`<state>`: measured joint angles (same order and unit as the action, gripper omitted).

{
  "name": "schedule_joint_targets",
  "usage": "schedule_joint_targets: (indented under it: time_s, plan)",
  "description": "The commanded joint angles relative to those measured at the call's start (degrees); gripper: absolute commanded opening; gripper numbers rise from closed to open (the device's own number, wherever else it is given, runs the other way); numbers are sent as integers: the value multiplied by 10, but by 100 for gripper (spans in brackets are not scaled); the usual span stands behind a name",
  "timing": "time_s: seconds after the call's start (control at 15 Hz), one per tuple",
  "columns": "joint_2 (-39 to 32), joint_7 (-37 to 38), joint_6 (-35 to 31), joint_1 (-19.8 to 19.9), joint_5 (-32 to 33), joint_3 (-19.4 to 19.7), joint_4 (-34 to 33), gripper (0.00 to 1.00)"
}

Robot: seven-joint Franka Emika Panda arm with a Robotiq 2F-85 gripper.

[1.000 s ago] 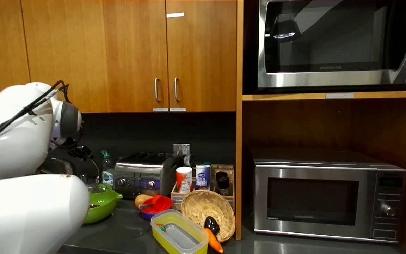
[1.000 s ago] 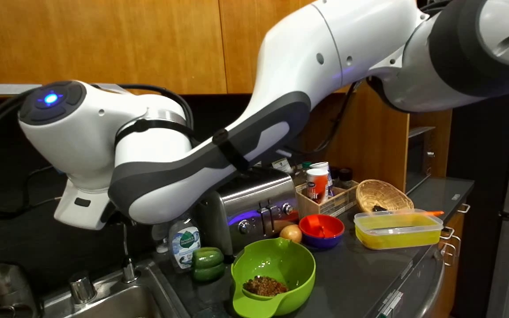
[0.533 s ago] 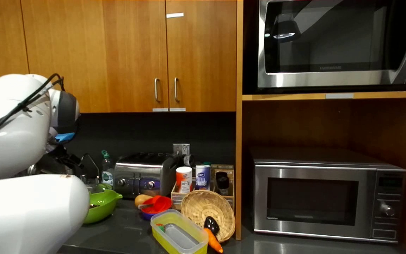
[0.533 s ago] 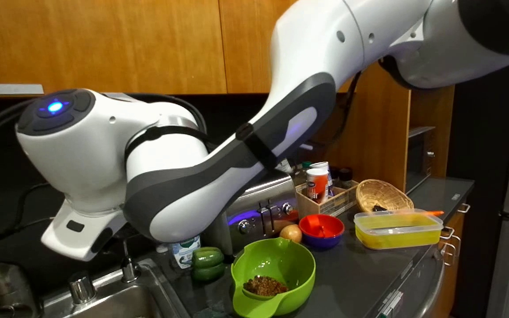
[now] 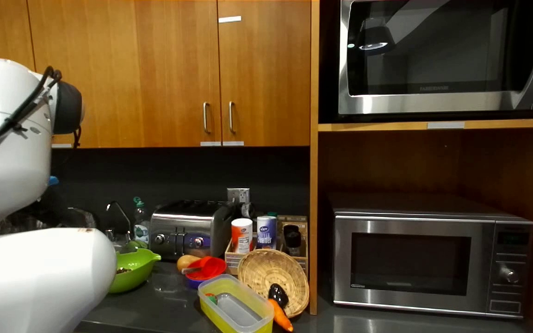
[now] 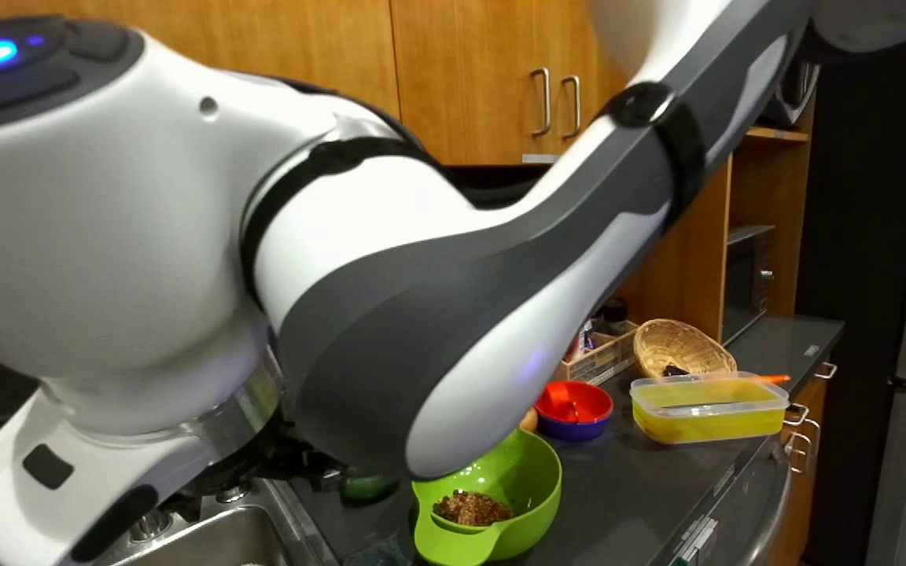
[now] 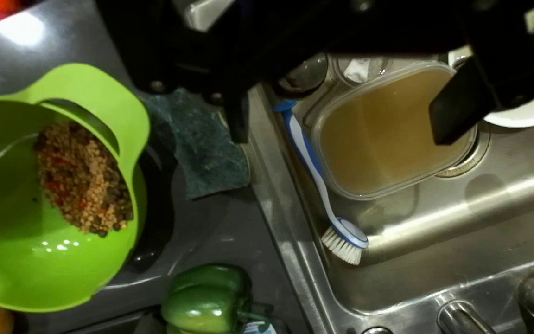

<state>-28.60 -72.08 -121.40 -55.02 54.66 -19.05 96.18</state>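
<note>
Dark desk (image 7: 216,227) fills the left in the wrist view, meeting a steel sink (image 7: 410,273) on the right. Above them the pincer (image 7: 341,139) stands spread, pinching nothing. Within the sink, a blue-and-white brush (image 7: 312,166) lies just left of a plastic tub (image 7: 365,195) of brownish liquid (image 7: 383,134). The step seems positioning rather than gripping; any grasp from here would call for lowering and aligning first.
</note>
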Motion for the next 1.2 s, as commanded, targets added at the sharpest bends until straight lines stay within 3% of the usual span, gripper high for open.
schedule_joint_targets:
  time_s: [0.0,0.53,1.0,1.13]
  plan:
    - [78,81,32,-1,6,-8,84,100]
    - [162,298,166,21,39,-16,157,100]
    - [256,499,116,57,108,-34,241,100]
    - [268,533,112,58,165,-41,249,100]
